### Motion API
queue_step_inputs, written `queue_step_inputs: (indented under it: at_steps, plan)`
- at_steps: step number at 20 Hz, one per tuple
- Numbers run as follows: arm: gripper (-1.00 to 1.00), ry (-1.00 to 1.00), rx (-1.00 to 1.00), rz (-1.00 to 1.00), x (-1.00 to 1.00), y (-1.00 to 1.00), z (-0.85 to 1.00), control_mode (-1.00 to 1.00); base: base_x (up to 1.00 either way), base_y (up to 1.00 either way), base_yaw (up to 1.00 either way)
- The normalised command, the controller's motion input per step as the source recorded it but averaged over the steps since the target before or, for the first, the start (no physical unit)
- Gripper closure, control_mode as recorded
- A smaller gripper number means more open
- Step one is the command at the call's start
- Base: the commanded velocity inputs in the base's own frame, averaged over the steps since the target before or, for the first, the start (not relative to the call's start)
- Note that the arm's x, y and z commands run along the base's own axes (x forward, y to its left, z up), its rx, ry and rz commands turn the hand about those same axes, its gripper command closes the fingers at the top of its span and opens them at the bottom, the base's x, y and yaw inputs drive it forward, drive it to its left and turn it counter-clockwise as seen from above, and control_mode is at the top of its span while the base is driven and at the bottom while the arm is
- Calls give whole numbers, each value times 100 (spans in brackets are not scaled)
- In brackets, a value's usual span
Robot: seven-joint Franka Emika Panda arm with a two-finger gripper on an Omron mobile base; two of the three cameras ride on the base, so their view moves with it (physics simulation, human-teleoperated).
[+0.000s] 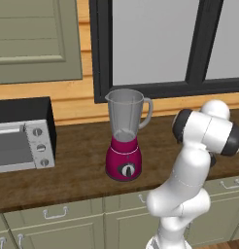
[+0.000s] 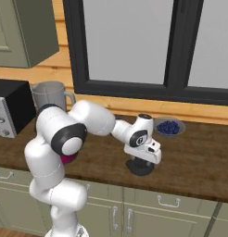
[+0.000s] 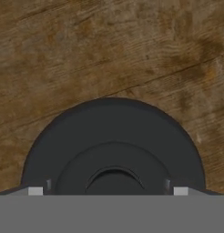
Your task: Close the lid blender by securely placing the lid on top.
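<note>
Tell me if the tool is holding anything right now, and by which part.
Cannot be told. The tool is down over the lid on the counter, its fingers at the lid's raised centre, but whether they have closed on it isn't visible.

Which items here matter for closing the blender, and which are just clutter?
Job: blender, jar open on top; lid, on the counter under the claw.
Clutter: toaster oven; dish of blue berries.
</note>
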Motion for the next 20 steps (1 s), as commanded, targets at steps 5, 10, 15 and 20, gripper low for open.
queue_step_inputs:
  at_steps: [5, 10, 15, 20]
  plan:
    - [100, -11, 1, 15, -74, 1, -77, -100, 0, 0, 0]
    - [100, -2, 0, 14, -48, 45, -87, -100, 0, 0, 0]
    - [100, 1, 0, 12, -17, 75, -70, -100, 0, 0, 0]
    - [100, 1, 2, 13, -12, 66, -49, -100, 0, 0, 0]
